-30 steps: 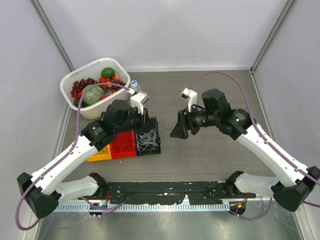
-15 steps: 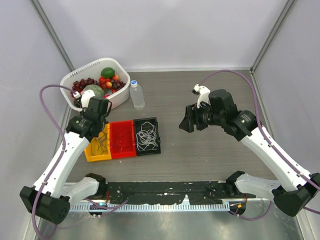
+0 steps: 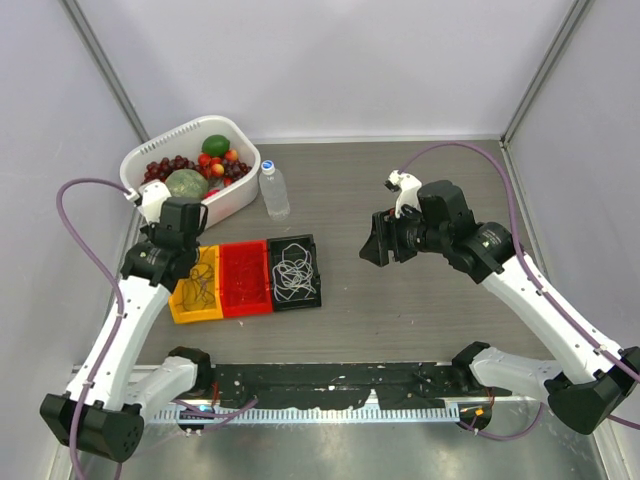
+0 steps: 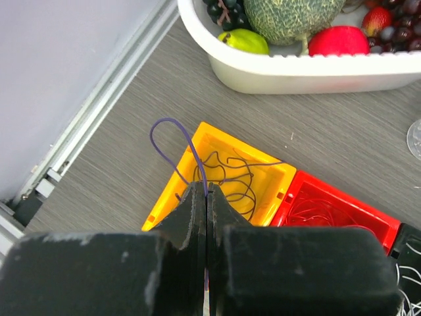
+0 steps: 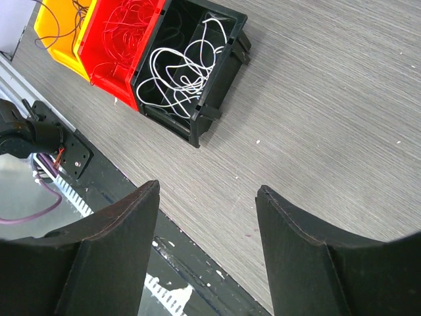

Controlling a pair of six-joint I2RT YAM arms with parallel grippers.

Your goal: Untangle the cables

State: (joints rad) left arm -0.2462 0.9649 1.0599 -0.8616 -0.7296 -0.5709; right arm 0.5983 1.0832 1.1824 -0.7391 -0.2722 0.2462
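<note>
Three small bins stand side by side: a yellow bin (image 3: pixel 197 290) with dark purple cables (image 4: pixel 230 178), a red bin (image 3: pixel 245 278) with red cables (image 5: pixel 128 26), a black bin (image 3: pixel 295 272) with white cables (image 5: pixel 181 66). My left gripper (image 4: pixel 206 189) is shut on a purple cable (image 4: pixel 172 141) that loops up over the yellow bin's (image 4: pixel 263 172) left edge. In the top view the left gripper (image 3: pixel 182 262) hovers above the yellow bin. My right gripper (image 3: pixel 372 242) is open and empty, above bare table right of the black bin; its fingers (image 5: pixel 125 217) frame table only.
A white basket (image 3: pixel 232 202) of fruit stands at the back left, a clear water bottle (image 3: pixel 273 190) beside it. The basket's rim (image 4: pixel 296 66) is just beyond the yellow bin. A black strip (image 3: pixel 330 385) runs along the table's near edge. Grey walls close in both sides.
My left arm has swung left from over the black and red bins to over the yellow bin. My right arm has drawn slightly right and holds still.
</note>
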